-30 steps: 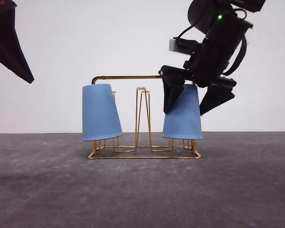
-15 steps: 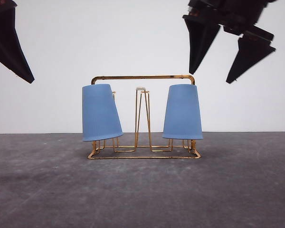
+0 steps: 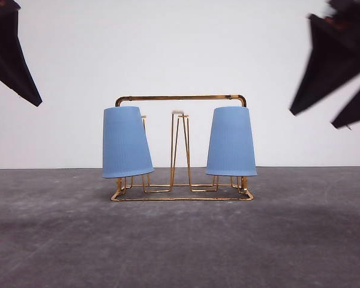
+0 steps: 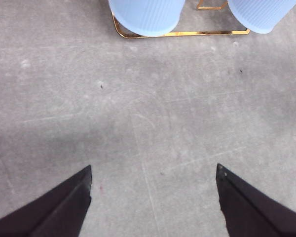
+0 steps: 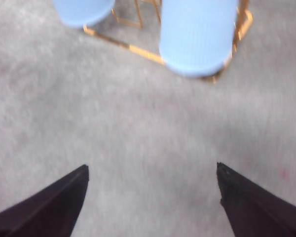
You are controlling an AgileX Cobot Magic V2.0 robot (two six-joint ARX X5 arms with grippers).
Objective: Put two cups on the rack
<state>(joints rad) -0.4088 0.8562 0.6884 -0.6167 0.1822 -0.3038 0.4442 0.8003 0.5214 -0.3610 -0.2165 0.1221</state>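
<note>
Two light-blue ribbed cups sit upside down on the gold wire rack [image 3: 180,98] in the middle of the table: the left cup [image 3: 126,142] leans a little, the right cup [image 3: 231,141] stands straight. A bare prong [image 3: 179,147] rises between them. My left gripper [image 4: 153,197] is open and empty, raised at the far left, with the left cup [image 4: 145,15] and rack base [image 4: 187,33] ahead of it. My right gripper [image 5: 150,195] is open and empty, raised at the far right, clear of the right cup [image 5: 197,34]. One right fingertip [image 3: 324,66] shows blurred.
The grey tabletop [image 3: 180,240] stretches in front of the rack, with a plain white wall [image 3: 180,48] behind. A dark left finger [image 3: 12,57] hangs at the upper left edge of the front view.
My right gripper, which stood open around the right cup, has lifted off it and swung up and to the right edge. Both cups stay on the rack. The left arm has not moved.
</note>
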